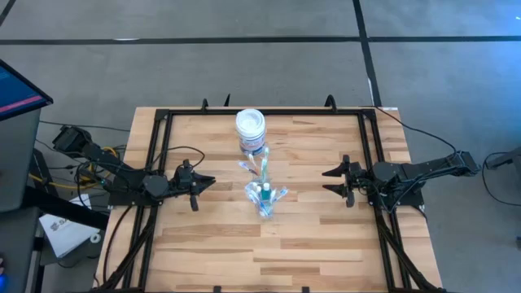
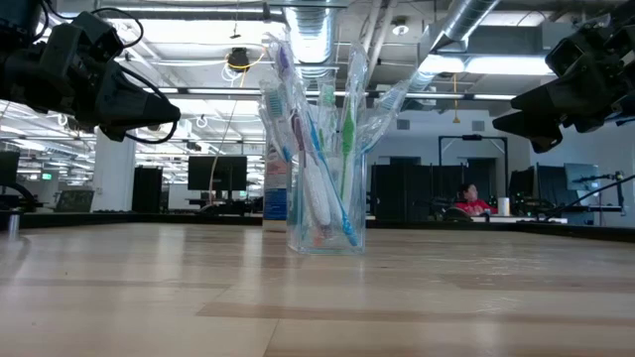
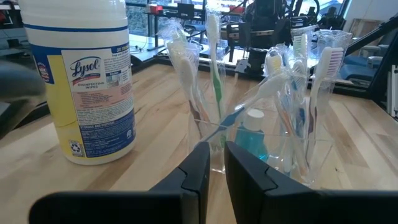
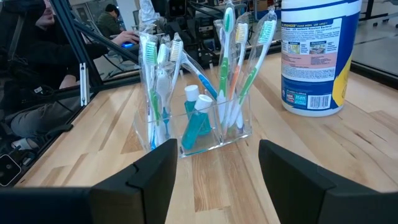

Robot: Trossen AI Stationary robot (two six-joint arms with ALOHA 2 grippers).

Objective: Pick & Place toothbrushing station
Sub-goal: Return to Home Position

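I am reading the clear organizer [image 1: 264,195] as standing upright near the middle of the bench [image 1: 326,236], well apart from every edge. It is holding a spray of wrapped toothbrushes [image 4: 239,68], heads up and leaning outward, in blue, green and white. Two small teal bottles [image 4: 198,121] with white caps are sitting among them in an inner compartment. I cannot tell exactly how many brushes there are.

A white Lysol wipes canister [image 1: 251,130] is standing upright just beyond the organizer, toward the bench's far edge. From the high view I cannot tell whether the two are touching.

The left gripper [image 1: 210,182] is hovering above the bench on the left-edge side and pointing at the organizer. Its fingers [image 3: 198,168] are drawn almost together, with only a thin slit between them, and they are gripping nothing.

The right gripper [image 1: 326,181] is hovering on the right-edge side, facing the organizer from the opposite direction. Its fingers [image 4: 155,168] are spread wide and are carrying nothing.

Both claws are hanging clear of the wood in the low view, level with the brush heads, with the organizer between them.
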